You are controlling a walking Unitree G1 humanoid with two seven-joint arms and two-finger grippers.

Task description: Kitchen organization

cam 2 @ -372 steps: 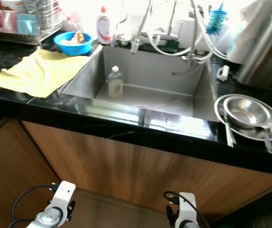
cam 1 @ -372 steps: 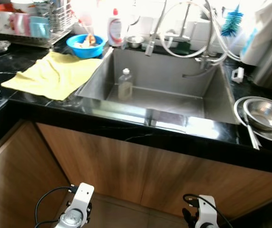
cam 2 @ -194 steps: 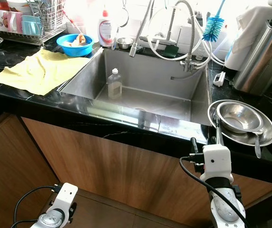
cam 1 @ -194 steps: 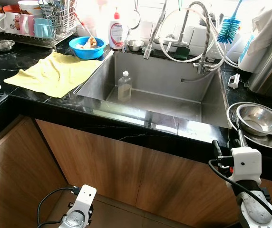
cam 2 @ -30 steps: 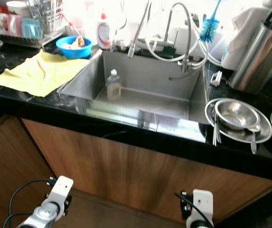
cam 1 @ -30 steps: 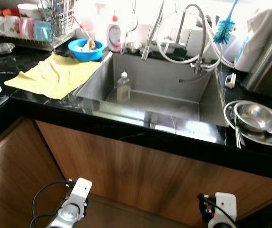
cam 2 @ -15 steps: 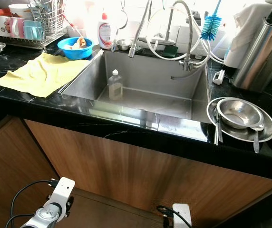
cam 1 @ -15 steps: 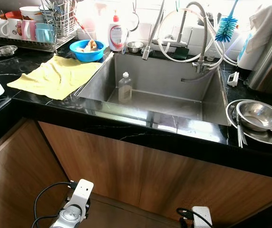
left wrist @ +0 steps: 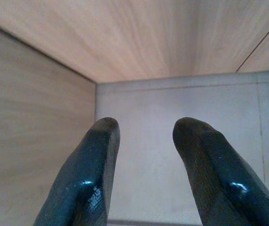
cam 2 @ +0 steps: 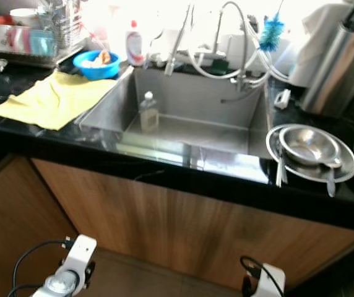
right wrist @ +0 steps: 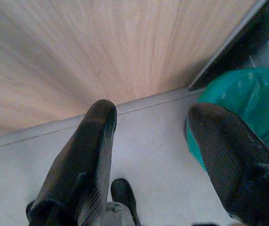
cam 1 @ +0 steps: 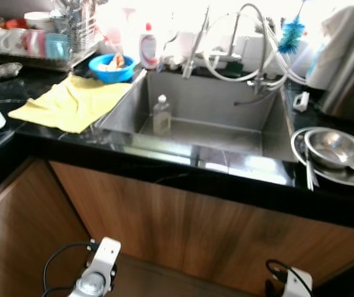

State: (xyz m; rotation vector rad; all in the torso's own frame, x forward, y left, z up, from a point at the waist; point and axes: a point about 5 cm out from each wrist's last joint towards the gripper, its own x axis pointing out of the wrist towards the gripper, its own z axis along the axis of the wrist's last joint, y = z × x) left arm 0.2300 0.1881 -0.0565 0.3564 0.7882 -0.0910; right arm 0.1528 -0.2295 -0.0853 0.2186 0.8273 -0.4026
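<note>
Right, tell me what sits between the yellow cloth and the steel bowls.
The sink, with a clear bottle standing inside it, seen in both eye views.

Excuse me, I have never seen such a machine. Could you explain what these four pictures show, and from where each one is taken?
This is a walking humanoid robot in a kitchen. Two pictures come from its head, looking down at a black counter with a steel sink. A small clear bottle stands in the sink. A yellow cloth and a blue bowl lie to its left, steel bowls to its right. The other two pictures come from the wrists. The left gripper and right gripper hang low by the wooden cabinet, fingers apart, holding nothing. Something teal sits near the right one.
</note>
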